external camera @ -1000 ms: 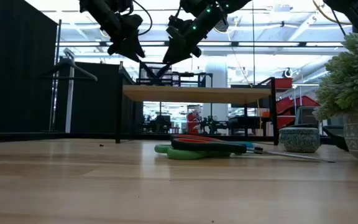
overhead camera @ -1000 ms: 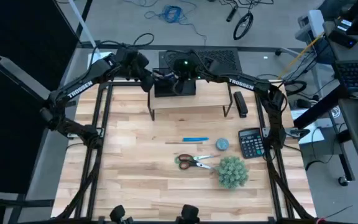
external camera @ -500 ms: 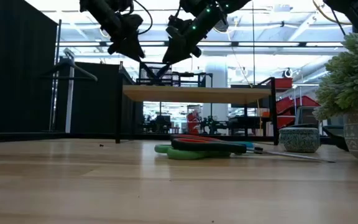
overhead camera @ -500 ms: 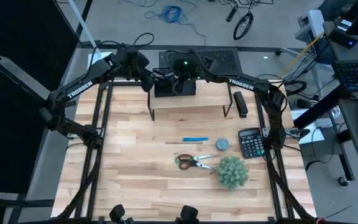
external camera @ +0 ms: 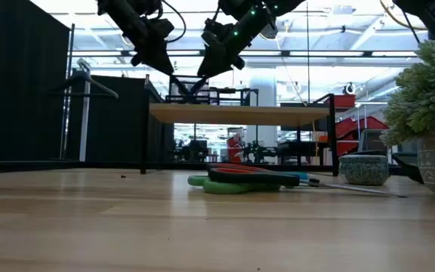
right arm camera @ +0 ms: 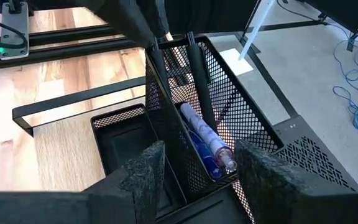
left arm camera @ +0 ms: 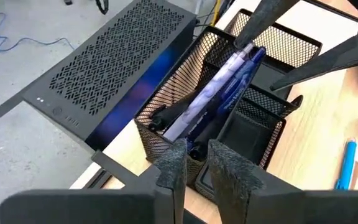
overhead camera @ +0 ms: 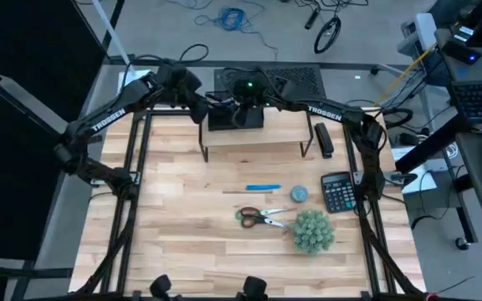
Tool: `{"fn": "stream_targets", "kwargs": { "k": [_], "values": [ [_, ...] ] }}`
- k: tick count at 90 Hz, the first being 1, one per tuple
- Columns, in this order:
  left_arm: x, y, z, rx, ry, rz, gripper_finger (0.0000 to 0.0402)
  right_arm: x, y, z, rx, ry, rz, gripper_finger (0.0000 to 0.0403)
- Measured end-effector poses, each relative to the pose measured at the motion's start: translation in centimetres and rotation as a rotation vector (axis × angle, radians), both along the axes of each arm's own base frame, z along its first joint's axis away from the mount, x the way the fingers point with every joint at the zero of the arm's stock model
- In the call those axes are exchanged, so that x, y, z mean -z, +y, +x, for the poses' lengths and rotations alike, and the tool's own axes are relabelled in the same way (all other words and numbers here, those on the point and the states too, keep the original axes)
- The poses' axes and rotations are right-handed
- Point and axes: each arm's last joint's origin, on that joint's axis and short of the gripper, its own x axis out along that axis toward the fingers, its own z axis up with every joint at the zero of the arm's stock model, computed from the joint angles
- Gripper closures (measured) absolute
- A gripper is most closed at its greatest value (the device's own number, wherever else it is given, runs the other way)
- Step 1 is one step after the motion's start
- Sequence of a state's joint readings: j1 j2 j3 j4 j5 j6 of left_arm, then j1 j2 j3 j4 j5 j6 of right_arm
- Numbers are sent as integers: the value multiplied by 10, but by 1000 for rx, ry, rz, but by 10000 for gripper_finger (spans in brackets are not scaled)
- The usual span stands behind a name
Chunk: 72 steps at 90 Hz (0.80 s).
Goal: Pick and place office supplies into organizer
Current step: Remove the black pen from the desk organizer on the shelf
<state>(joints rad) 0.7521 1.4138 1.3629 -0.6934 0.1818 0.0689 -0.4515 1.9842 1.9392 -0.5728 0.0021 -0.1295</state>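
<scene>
One camera looks straight down on the whole table [overhead camera: 182, 217]. Another sits at table height and looks level across it into the room. My two wrist cameras look down closely, from opposite sides, on the same organizer [left arm camera: 229, 118] [right arm camera: 185, 137].

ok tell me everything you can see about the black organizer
The organizer is a black wire-mesh desk tray standing upright on the light wooden riser shelf at the table's far edge. It has a taller square pen-cup section and lower open compartments beside it. Blue pens and a dark pen lean inside the cup. Both grippers, left and right, hover just above it.
</scene>
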Motion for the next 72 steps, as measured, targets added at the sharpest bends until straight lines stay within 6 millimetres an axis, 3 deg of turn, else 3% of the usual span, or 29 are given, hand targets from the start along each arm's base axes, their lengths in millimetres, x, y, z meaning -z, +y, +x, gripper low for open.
{"fn": "stream_targets", "kwargs": {
  "k": [29,56,72],
  "values": [
    [3,2,3,16,14,11,302,0,1,0,2,0,5,225],
    [2,4,4,12,-4,32,390,0,1,1,-10,-6,1,225],
    [2,4,5,11,-5,33,394,0,1,1,-8,-8,5,225]
  ]
}}
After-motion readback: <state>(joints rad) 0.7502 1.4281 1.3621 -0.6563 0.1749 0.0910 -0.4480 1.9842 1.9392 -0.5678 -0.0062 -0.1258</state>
